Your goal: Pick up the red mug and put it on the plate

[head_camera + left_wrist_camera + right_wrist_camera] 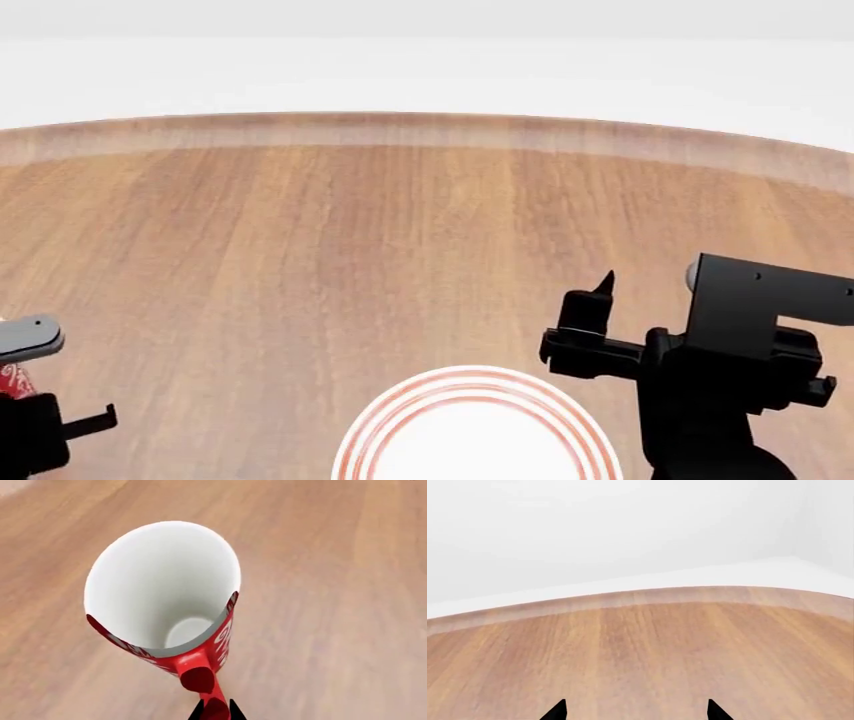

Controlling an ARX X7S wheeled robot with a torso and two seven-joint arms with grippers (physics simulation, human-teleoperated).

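Nearest, the plate [474,430] lay on the wooden table [400,240] at the head view's lower edge. Left of the plate, the left gripper [216,711] pinched the handle of the red mug [167,595], held above the table. Right of the plate, the right gripper [635,711] hovered with jaws spread. Beyond the plate stretched bare tabletop.

A slim red mug with white swirl pattern and white inside [163,587] is showing its open mouth above a wooden tabletop [333,580], while the left gripper's black fingertips [216,711] are closing on its red handle [200,677].
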